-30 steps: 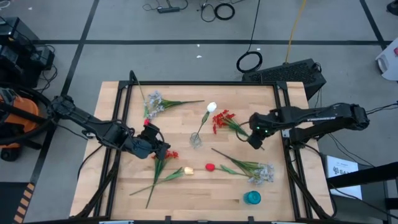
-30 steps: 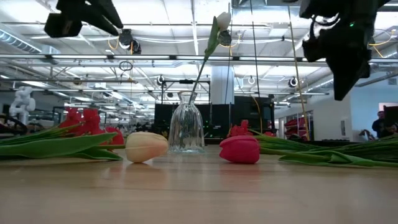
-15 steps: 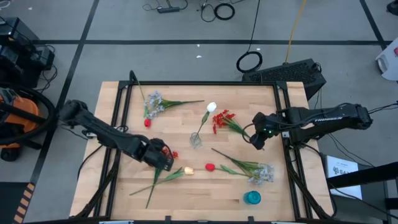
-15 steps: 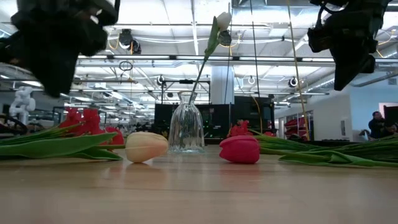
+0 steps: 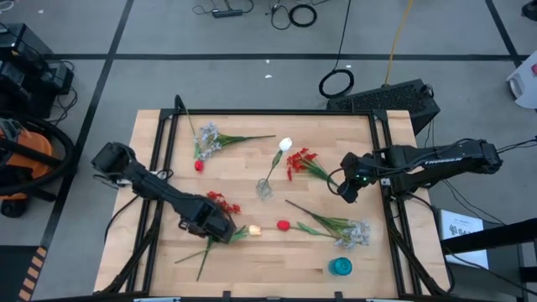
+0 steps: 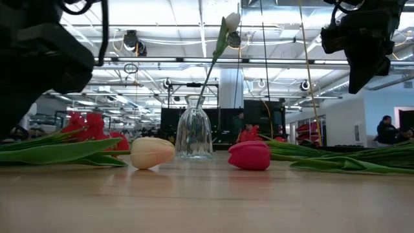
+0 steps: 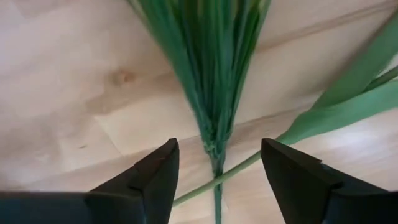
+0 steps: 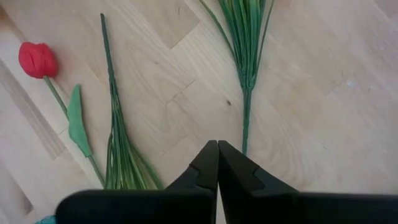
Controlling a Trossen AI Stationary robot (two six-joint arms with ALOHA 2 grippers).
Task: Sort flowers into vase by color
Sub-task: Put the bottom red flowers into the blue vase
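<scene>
— Red clustered blooms (image 5: 220,201) lie at the counter's (image 5: 252,260) front-left, and the left gripper (image 7: 214,163) has travelled forward along that stem (image 7: 214,93) over the last second; it now hangs low over the green stalk, fingers (image 7: 155,171) spread with the stalk between them, not yet pinching.

— So a pick-up looks close?

— Likely; the stem sits centred in the gap, so closing is probably the next move; the bloom would then need a vase, and one of the two showing, the glass vase (image 5: 264,190) mid-counter, already holds the white tulip (image 5: 285,144).

— And the other arm?

— The right gripper (image 8: 217,163) has barely moved and waits in the air, fingers pressed together, holding nothing; beneath it lie another red cluster's stem (image 8: 245,93) and a red tulip (image 8: 37,59); a peach bud (image 6: 152,153) and pale sprays (image 5: 206,138) are unsorted too.

— Any writing?

— Pale lettering runs along the right arm (image 5: 440,155) in the high view; it cannot be read.
</scene>
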